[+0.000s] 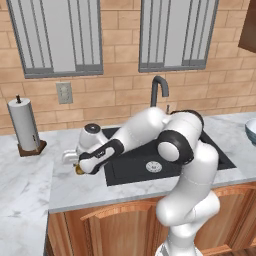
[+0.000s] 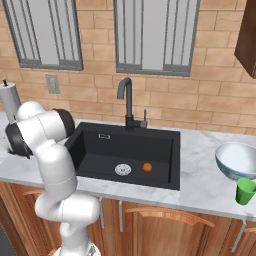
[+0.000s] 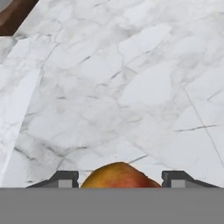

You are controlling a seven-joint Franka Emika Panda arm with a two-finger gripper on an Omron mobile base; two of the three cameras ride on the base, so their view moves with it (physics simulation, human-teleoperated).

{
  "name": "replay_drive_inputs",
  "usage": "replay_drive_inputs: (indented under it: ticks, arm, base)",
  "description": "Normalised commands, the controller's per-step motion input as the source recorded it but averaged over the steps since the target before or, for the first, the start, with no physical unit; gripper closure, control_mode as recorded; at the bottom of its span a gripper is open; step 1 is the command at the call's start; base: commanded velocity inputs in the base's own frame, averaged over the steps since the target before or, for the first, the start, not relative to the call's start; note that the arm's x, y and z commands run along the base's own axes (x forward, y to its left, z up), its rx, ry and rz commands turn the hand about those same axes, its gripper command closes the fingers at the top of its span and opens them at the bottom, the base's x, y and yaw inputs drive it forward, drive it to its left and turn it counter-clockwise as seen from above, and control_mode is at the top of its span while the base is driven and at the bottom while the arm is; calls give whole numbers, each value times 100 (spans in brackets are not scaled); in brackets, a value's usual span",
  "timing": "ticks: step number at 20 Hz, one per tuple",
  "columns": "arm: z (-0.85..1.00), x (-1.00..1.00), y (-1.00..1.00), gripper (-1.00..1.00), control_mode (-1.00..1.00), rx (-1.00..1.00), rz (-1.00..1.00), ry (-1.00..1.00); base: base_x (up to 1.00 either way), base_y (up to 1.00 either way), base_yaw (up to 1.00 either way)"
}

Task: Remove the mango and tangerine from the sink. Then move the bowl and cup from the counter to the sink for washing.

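Mango point(image 3: 118, 175) between the end effector point(image 3: 119, 178) fingertips point(image 3: 65, 178), down by the marble surface point(image 3: 131, 87). In your hand view the fruit's yellow-orange top with a redder flank fills most of the gap between the two dark tips, but a sliver of space shows on each side, so you cannot tell from it whether the pads press the skin or merely bracket it. The jaws stand wide, about a mango's breadth apart.

In your left base view the arm reaches out low over the surface, past the left rim of the sink point(image 1: 220, 155). The end effector point(image 1: 80, 167) sits just off that rim, toward the front edge, and a small brownish bit of the mango point(image 1: 79, 170) peeks out beneath it. You cannot tell whether the fruit rests on the marble or hangs just above it.

Tangerine point(image 2: 147, 167) lies on the sink point(image 2: 95, 145) floor, just beside the round silver drain point(image 2: 123, 170), on its right as your right base view shows it. Black gooseneck tap point(image 2: 126, 100) stands at the back rim.

Bowl point(image 2: 238, 159) sits on the surface right of the sink, near the right end, upright. Green cup point(image 2: 245, 191) stands just in front of the bowl, close to the front edge; touching or a hair apart, you cannot tell.

Paper towel roll point(image 1: 24, 125) stands on its wooden base toward the back left of the surface, well apart from the end effector.
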Motion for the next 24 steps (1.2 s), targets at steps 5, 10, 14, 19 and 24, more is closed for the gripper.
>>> replay_drive_inputs:
  ticks: [5, 10, 14, 19, 24]
  arm:
    - [-20, 0, 8, 100, -100, 0, 0, 7]
    - [-22, 0, 9, 100, -100, 0, 0, 5]
    - [-22, 0, 9, 100, -100, 0, 0, 2]
    - [-22, 0, 11, 100, -100, 0, 0, 0]
    - [-22, -3, 10, -100, -100, 0, 0, 0]
  base:
    - [0, 0, 0]
    - [0, 0, 0]
    - [0, 0, 0]
    - [0, 0, 0]
    - [0, 0, 0]
